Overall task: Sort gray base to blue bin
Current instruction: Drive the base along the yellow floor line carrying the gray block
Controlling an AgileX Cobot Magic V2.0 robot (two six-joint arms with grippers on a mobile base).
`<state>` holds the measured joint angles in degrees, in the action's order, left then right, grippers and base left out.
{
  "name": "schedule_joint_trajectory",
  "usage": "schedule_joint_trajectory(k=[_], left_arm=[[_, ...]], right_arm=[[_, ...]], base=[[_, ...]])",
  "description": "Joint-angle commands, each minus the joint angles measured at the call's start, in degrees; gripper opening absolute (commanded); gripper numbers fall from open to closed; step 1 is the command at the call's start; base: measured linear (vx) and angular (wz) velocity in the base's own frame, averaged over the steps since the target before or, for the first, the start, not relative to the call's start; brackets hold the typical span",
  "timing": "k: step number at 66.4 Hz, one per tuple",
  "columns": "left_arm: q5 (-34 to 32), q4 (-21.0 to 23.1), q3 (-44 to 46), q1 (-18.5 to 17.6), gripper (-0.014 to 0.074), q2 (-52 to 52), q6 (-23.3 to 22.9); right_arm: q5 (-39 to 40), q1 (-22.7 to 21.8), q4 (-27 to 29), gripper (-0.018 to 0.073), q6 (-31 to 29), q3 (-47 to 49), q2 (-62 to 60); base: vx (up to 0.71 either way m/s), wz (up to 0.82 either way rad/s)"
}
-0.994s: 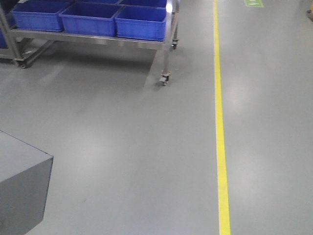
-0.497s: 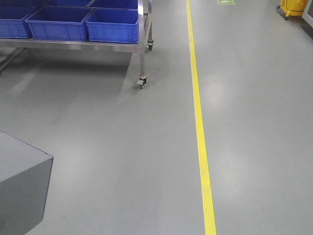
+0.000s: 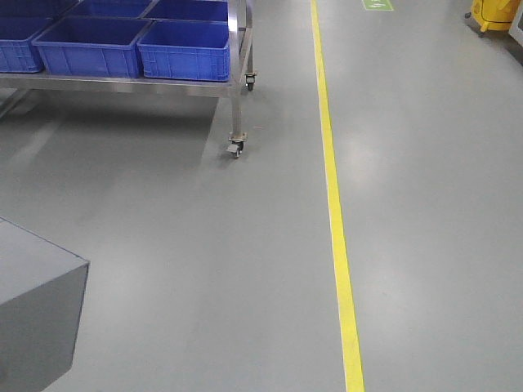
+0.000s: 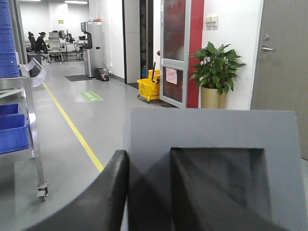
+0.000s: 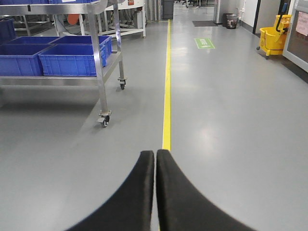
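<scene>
Two arms, one load. On our left, the left gripper [image 4: 148, 161] pinches one wall of the gray base [image 4: 211, 130], with one finger outside the block and the other, as far as we can tell, down in its square recess. The base is therefore carried in the grip, close under the wrist camera.

Ahead and to the left in the front view, several blue crates sit side by side on the shelf of a wheeled steel cart [image 3: 238, 98]. The blue bin [image 3: 184, 55] at the cart's right-hand end is the one closest to us, and it is well apart from both grippers. The target thus lies on the loaded arm's side. We judge the left arm to be the nearer one, needing no handover, only an approach and a reach over the rim.

A yellow floor line [image 3: 335, 212] runs away to the right of the cart. Furthest right, the right gripper [image 5: 155, 187] has its fingers pressed together on nothing.
</scene>
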<state>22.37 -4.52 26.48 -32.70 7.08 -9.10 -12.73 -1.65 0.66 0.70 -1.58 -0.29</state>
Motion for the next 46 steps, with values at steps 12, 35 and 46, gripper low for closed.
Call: schedule_joint_trajectory(k=[12, 35, 46], left_arm=[[-6.4, 0.1, 1.5, -0.2, -0.0006, 0.7, -0.8], [-6.4, 0.1, 1.5, -0.2, -0.0006, 0.7, -0.8], [-6.4, 0.1, 1.5, -0.2, -0.0006, 0.7, -0.8]], right_arm=[[4.1, -0.2, -0.3, -0.0005, -0.7, -0.1, 1.0], [4.1, -0.2, -0.3, -0.0005, -0.7, -0.1, 1.0], [4.1, -0.2, -0.3, -0.0005, -0.7, -0.1, 1.0]], base=[[0.29, 0.05], [0.32, 0.11], [0.33, 0.07]])
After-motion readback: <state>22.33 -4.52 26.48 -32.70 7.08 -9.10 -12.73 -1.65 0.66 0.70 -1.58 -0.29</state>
